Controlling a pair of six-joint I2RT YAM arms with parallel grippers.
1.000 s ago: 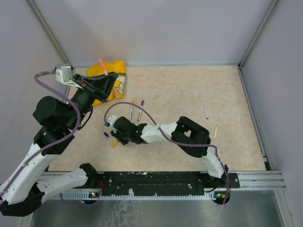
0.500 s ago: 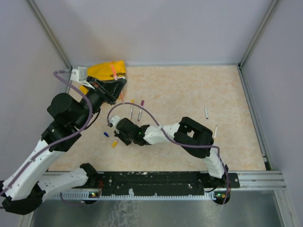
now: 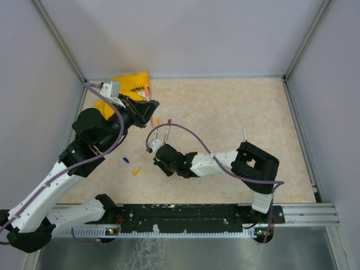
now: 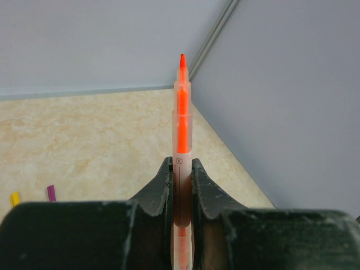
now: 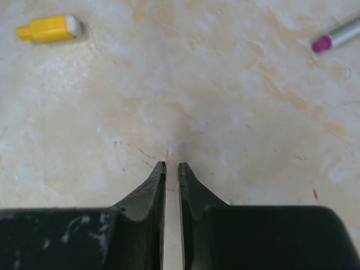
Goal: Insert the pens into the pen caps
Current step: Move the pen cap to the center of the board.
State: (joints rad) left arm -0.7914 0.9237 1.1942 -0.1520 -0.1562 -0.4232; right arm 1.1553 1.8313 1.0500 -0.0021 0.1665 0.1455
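Grips the orange-red pen (image 4: 181,112) in the closed left gripper (image 4: 181,166), bare tip forward, off the table (image 3: 225,112) near the yellow cloth (image 3: 130,83). Pinches a thin pale piece (image 5: 172,149), perhaps a cap, in the nearly shut right gripper (image 5: 172,167) low over the table near a yellow cap (image 5: 48,28). Looks like the mating step; next calls for lining tip and cap mouth on one axis before pushing.
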